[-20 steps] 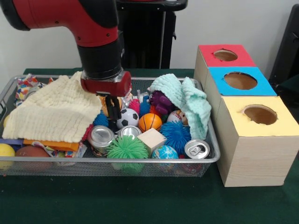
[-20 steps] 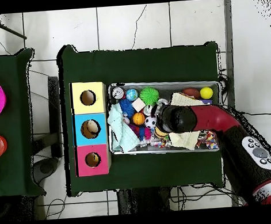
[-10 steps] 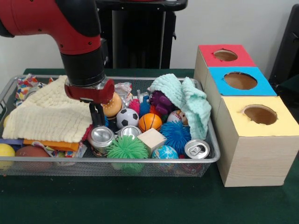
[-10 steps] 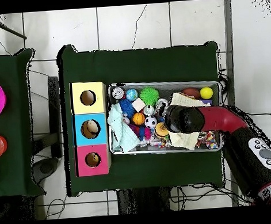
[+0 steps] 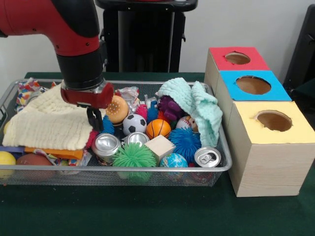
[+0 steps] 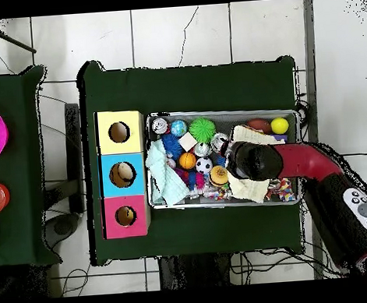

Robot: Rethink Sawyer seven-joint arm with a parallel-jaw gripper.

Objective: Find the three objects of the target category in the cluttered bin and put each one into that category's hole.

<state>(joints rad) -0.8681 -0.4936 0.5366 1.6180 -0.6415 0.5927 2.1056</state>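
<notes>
**Above the bin's cloth edge, pincer hangs low among the toys**

Over the wire bin [image 5: 224, 164] the red and black arm comes down to its pincer [image 5: 93, 118], whose dark fingers hang close together just over the edge of the cream cloth [image 5: 54, 120]; whether they grip anything I cannot tell. From overhead the arm's black wrist hides the pincer [image 6: 238, 158] almost wholly.

Just beside the pincer, toward the boxes, sits a small burger-shaped toy [image 5: 117, 109], and a step further that way a soccer ball [image 5: 134, 124] and a small basketball [image 5: 158, 129]. Nearer the camera than the pincer stand two silver cans [image 5: 106, 146], close to each other, with a green spiky ball [image 5: 134, 156] in front of them and a wooden cube [image 5: 160, 146] next to that. A third can [image 5: 206, 157] lies by the bin's corner, well apart from the pincer, past a blue spiky ball [image 5: 186, 141]. A mint cloth [image 5: 194, 105] drapes over toys at that same end.

Beyond the bin, farthest from the pincer, three boxes stand in a row, each with a round hole: yellow box [image 5: 268, 142], blue box [image 5: 253, 86], red box [image 5: 237, 58]
</notes>
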